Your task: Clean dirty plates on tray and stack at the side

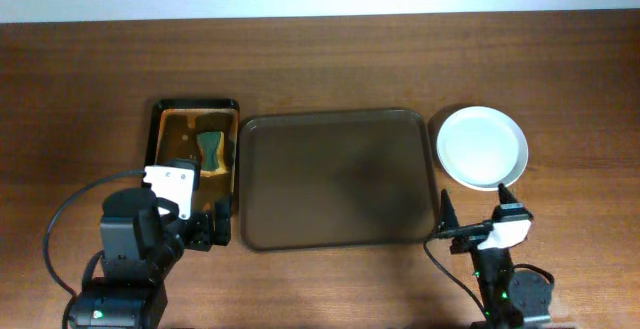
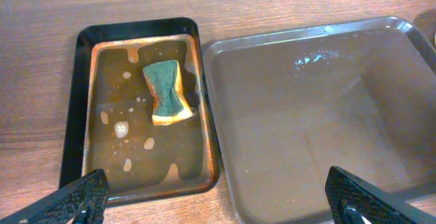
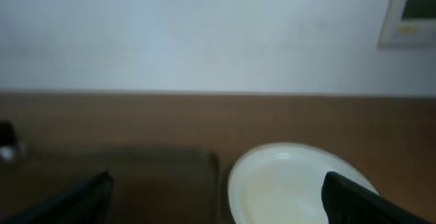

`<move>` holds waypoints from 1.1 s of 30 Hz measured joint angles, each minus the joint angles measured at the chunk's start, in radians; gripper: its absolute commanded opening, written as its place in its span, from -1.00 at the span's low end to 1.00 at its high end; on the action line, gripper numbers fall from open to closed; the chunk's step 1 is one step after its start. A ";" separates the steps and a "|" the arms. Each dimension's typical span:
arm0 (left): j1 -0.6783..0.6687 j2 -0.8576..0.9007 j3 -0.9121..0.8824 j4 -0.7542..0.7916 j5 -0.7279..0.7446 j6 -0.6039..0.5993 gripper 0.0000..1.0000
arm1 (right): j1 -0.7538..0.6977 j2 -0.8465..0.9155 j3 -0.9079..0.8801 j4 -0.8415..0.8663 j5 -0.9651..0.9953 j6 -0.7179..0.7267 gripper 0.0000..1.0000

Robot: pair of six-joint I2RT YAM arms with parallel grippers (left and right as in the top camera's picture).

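Note:
A large brown tray [image 1: 340, 179] lies in the middle of the table with nothing on it; it also shows in the left wrist view [image 2: 320, 108]. A white plate [image 1: 482, 147] sits on the table to its right, also in the right wrist view [image 3: 293, 183]. A green-and-yellow sponge [image 1: 211, 149] lies in a small black tray of brownish water [image 1: 165, 119], also seen in the left wrist view [image 2: 165, 92]. My left gripper [image 1: 205, 227] is open and empty near the small tray's front edge. My right gripper [image 1: 478, 219] is open and empty, in front of the plate.
The brown wooden table [image 1: 320, 59] extends behind the trays. A white wall with a small panel [image 3: 409, 16] shows in the right wrist view. The arm bases and cables sit at the table's front edge.

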 measured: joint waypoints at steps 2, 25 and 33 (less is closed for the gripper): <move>0.000 0.000 0.000 0.000 0.000 0.000 0.99 | 0.000 0.000 0.000 -0.046 0.005 -0.045 0.97; 0.000 0.000 0.000 0.000 0.000 0.000 0.99 | 0.000 0.000 0.000 -0.047 0.008 -0.093 0.97; 0.000 -0.219 -0.230 0.272 -0.009 -0.003 1.00 | 0.000 0.000 0.000 -0.047 0.013 -0.096 0.97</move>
